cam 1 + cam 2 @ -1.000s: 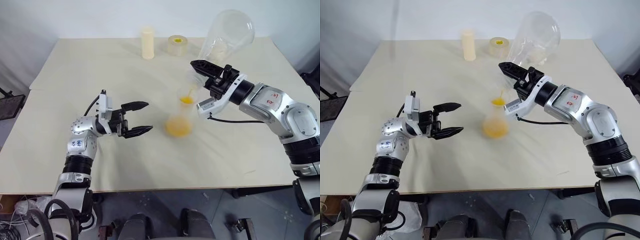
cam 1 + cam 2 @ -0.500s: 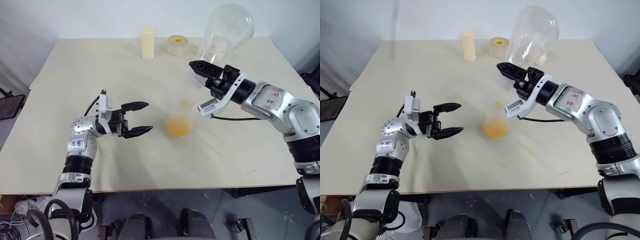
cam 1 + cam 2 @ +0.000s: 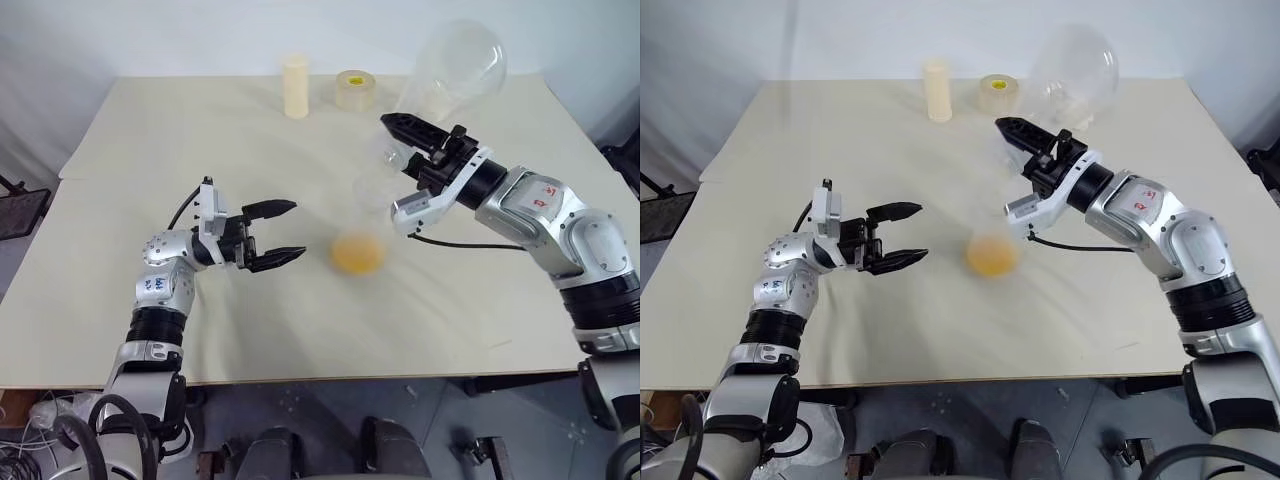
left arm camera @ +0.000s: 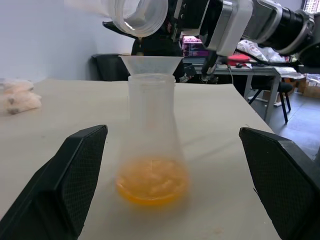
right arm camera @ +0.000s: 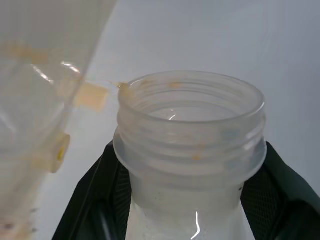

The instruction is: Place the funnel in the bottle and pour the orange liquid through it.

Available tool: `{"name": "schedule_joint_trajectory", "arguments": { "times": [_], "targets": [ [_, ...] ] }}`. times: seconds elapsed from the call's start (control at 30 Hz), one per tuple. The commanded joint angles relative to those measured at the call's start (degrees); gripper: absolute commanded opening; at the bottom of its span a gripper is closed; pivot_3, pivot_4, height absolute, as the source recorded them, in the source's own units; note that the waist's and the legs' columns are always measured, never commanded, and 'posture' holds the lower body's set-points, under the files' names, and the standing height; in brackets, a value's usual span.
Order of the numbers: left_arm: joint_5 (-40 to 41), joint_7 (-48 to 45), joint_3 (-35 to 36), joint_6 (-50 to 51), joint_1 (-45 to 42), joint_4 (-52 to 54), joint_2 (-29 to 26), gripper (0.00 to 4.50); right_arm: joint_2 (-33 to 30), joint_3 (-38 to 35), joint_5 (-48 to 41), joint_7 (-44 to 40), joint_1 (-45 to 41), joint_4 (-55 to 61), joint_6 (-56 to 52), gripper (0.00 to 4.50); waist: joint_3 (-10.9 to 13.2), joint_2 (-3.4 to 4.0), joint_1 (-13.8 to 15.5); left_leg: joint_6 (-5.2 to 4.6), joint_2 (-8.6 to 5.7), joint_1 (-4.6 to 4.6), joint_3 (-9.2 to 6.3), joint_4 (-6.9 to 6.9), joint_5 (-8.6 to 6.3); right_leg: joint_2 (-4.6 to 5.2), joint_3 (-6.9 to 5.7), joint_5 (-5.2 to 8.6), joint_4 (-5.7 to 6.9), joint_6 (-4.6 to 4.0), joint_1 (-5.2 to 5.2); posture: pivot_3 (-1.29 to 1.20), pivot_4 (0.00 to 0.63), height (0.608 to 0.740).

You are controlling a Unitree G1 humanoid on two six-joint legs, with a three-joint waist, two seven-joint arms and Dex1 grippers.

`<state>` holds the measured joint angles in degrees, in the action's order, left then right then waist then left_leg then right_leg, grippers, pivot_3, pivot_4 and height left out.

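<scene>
The bottle (image 3: 357,235) stands upright mid-table with the clear funnel (image 4: 151,63) seated in its neck. Orange liquid (image 4: 151,182) pools in the bottle's broad base. My right gripper (image 3: 397,133) is shut on the threaded neck (image 5: 190,150) of a large clear flask (image 3: 455,65). The flask is tipped up behind the gripper, and its mouth (image 4: 138,15) hangs just over the funnel. The flask looks almost drained. My left gripper (image 3: 298,230) hovers open to the left of the bottle, its fingers (image 4: 75,175) pointing at it and apart from it.
A cream cylinder (image 3: 295,87) and a tape roll (image 3: 354,90) stand at the table's far edge, behind the bottle. The pale table (image 3: 150,150) stretches wide to the left and towards the front edge.
The orange stream into the funnel has stopped and the funnel has drained. My right gripper has rolled the flask slightly. My left gripper has stayed put.
</scene>
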<state>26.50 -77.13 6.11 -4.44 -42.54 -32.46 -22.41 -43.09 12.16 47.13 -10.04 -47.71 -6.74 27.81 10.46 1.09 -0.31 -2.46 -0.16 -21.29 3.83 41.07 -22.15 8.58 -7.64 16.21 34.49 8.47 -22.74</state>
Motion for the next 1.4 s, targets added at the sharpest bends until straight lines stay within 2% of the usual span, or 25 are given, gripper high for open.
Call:
{"name": "schedule_joint_trajectory", "arguments": {
  "times": [0.03,0.23,0.3,0.43,0.6,0.7,0.9,1.17,1.33,1.4],
  "targets": [
    [-0.4,0.6,0.7,-1.0,-2.0,-0.4,-0.4,4.5,5.0,-8.4,-14.6,-5.8,2.1,3.7,-12.2,2.45,0.0,-0.01,0.0,0.0,-0.01,0.0,0.0,0.0,0.0,0.0,0.0,0.0,0.0,0.0,0.0,0.0,0.15,0.74],
    [-0.9,0.9,0.4,-0.8,-3.7,-2.5,-0.3,4.5,12.9,-21.6,-35.0,-11.2,4.9,3.0,-33.9,2.45,0.0,-0.03,0.2,-0.01,-0.03,0.0,-0.1,0.04,0.0,0.02,-0.04,0.0,0.11,0.0,0.02,0.0,0.15,0.74],
    [-0.9,0.7,0.3,-0.2,-4.1,-2.7,-0.5,4.5,13.1,-24.0,-38.4,-11.4,5.4,2.1,-36.7,2.45,0.0,-0.03,0.2,-0.01,-0.04,0.0,-0.13,0.03,0.0,0.02,-0.06,0.0,0.14,0.0,0.02,0.0,0.15,0.74],
    [-2.0,2.6,-0.5,3.3,-4.9,-2.4,-1.1,4.5,15.9,-34.0,-52.1,-11.6,5.8,-3.3,-45.9,2.45,0.0,-0.03,0.0,-0.01,-0.05,0.01,-0.12,-0.03,0.0,0.01,-0.07,0.0,0.13,0.0,0.01,0.0,0.15,0.74],
    [-2.5,4.9,-0.5,5.8,-5.3,-1.5,-0.8,4.5,16.6,-37.8,-58.2,-10.4,6.2,-6.9,-46.5,2.45,0.0,0.0,-0.4,-0.01,-0.05,0.06,-0.07,-0.06,0.0,0.01,-0.05,0.0,0.14,0.0,-0.01,0.0,0.15,0.74],
    [-3.1,7.3,-0.8,8.1,-5.2,-0.6,-0.9,4.5,16.0,-37.8,-59.1,-9.8,7.1,-9.0,-45.0,2.45,0.0,0.0,-0.6,0.0,-0.05,0.06,-0.09,-0.06,0.0,0.01,-0.05,0.0,0.15,0.0,-0.01,0.0,0.15,0.74],
    [-4.3,10.4,-1.7,12.4,-4.7,2.7,-1.9,4.5,15.8,-37.0,-60.7,-9.8,8.3,-7.6,-43.7,4.46,0.0,0.0,-0.9,0.0,-0.06,0.06,-0.1,-0.06,0.0,0.02,-0.02,0.0,0.16,0.0,-0.01,0.0,0.15,0.74],
    [-6.5,16.6,-3.2,21.8,-4.7,5.5,-3.8,4.5,14.3,-37.1,-61.8,-9.6,7.3,-5.9,-42.4,4.46,0.0,0.0,-1.3,0.0,-0.05,0.07,-0.12,-0.07,0.0,0.01,-0.01,0.0,0.17,0.0,-0.01,0.0,0.15,0.74],
    [-5.1,13.8,-3.3,22.6,-3.5,7.5,-3.9,4.5,12.8,-37.3,-64.4,-11.1,5.3,-4.1,-42.2,4.46,0.0,0.0,-1.2,0.0,-0.05,0.08,-0.13,-0.07,0.0,0.02,0.01,0.0,0.18,0.0,-0.01,0.0,0.15,0.74],
    [-4.4,12.6,-2.4,20.0,-2.9,8.1,-3.7,4.5,11.7,-37.3,-66.5,-12.9,4.3,-2.6,-43.6,4.46,0.0,0.0,-1.3,0.0,-0.05,0.08,-0.12,-0.07,0.0,0.02,0.01,0.0,0.18,0.0,-0.01,0.0,0.15,0.74]
  ]
}}
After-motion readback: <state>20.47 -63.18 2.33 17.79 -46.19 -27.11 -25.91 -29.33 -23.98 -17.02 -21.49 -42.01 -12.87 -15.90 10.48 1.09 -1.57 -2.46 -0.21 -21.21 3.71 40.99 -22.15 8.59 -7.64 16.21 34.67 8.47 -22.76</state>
